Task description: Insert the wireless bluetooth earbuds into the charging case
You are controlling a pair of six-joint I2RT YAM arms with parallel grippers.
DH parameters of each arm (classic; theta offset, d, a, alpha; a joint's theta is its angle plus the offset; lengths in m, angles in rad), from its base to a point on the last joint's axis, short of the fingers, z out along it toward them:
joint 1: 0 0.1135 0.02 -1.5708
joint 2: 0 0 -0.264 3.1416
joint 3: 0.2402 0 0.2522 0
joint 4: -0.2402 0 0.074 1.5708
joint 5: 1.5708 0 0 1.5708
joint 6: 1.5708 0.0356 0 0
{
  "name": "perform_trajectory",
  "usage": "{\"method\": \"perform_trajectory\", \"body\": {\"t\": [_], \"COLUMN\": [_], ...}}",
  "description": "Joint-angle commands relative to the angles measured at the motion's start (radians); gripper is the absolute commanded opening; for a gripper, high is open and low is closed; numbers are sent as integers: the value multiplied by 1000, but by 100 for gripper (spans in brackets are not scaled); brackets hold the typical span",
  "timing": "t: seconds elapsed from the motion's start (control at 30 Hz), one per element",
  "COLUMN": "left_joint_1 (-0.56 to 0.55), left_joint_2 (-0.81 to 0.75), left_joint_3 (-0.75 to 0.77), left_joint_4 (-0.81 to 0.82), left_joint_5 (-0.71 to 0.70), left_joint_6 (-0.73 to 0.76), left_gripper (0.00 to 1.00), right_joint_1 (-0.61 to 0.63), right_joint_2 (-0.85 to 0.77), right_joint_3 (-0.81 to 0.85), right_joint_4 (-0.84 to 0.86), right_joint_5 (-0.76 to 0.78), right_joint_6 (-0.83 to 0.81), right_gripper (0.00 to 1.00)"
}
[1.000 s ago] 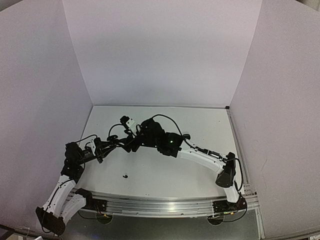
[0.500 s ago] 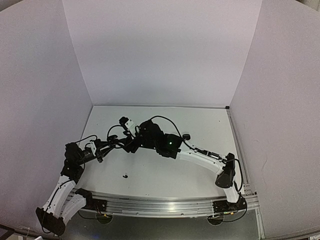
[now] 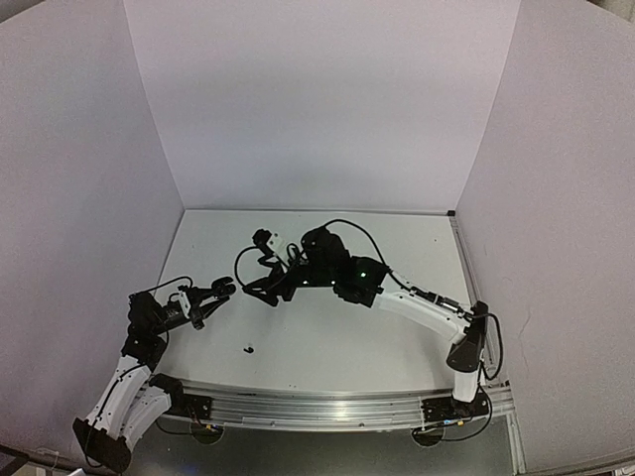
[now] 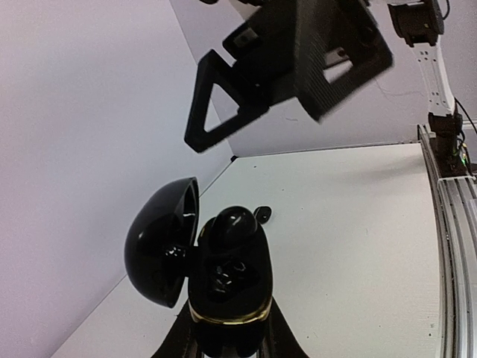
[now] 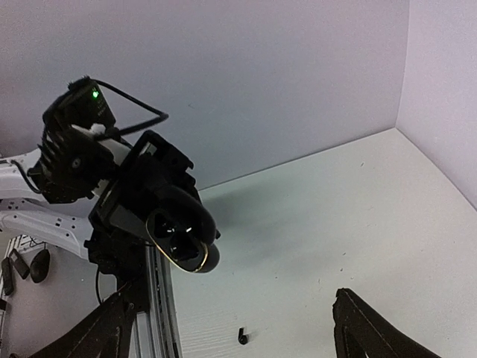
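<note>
Left wrist shows the left hand (image 4: 227, 337) clamping a glossy black pebble-shaped case (image 4: 223, 280), hinged open; right hand (image 5: 232, 322) spread wide.

I see my left arm (image 3: 114, 387) and right arm (image 3: 422, 309): white link shells, black joints, looping black cables (image 5: 153, 112), a green light (image 3: 363, 265).

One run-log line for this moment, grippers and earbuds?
left gripper: shut on open case | right gripper: open, empty | earbud: loose on table
</note>
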Motion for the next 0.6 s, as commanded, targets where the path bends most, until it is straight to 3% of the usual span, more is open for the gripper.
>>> {"method": "perform_trajectory", "body": {"t": [0.0,0.33,0.57], "left_joint_1": [-3,-3,-4], "left_joint_2": [-25,-96,-102], "left_joint_3": [-1,-62,-49], "left_joint_4": [23,83,-66], "left_joint_5": [92,61,149], "left_joint_6": [59,167,314], "left_gripper": [0,0,0], "right_joint_1": [-10,-10,-11], "right_joint_2": [-113,-119,5], "right_joint_3": [-46,-100,14], "right_joint_4": [28,45,117], "right_joint_5": [-52,73,25], "right_joint_6": [-8,42,155], "right_gripper": [87,85,77]}}
